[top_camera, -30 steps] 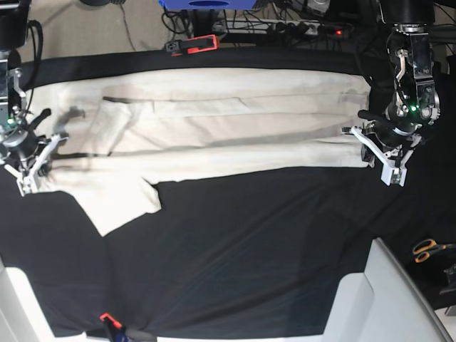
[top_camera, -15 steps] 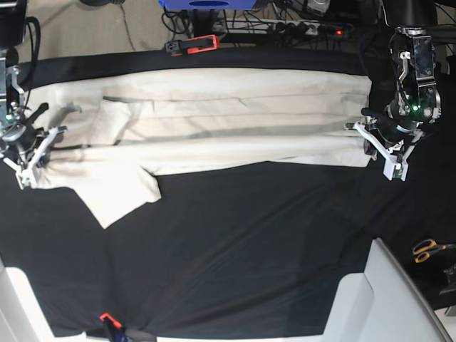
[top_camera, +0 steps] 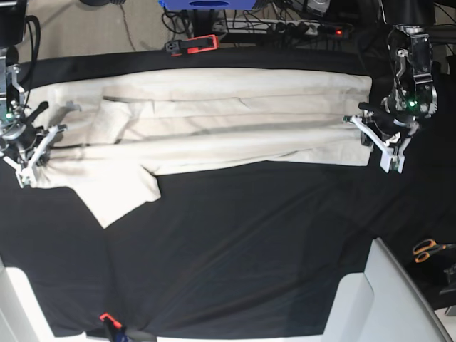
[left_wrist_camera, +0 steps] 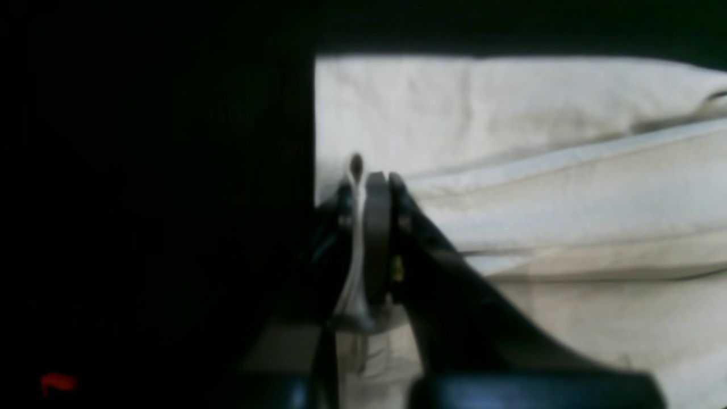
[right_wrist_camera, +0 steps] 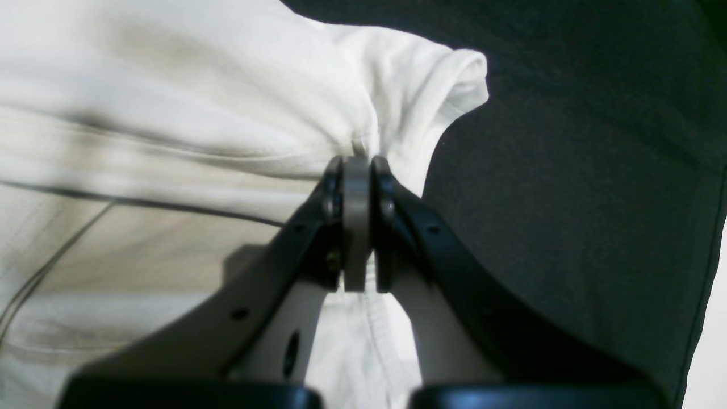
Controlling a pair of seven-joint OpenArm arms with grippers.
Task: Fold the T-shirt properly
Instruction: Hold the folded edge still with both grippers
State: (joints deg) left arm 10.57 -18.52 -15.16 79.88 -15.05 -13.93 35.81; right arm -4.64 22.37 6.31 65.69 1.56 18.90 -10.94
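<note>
Shirt lies stretched in a long band across the upper half of the base view, on the black cloth, with one sleeve flopping down toward the lower left. At the far left edge of that view the right gripper is clenched on the fabric; its wrist view shows the jaws pressed together with a pinch of cream cotton bunched at the tips. At the right end the left gripper is likewise clamped, a thin fold of shirt caught between its fingers. Scissors with orange handles sit at the lower right edge, and a red clamp at the top.
</note>
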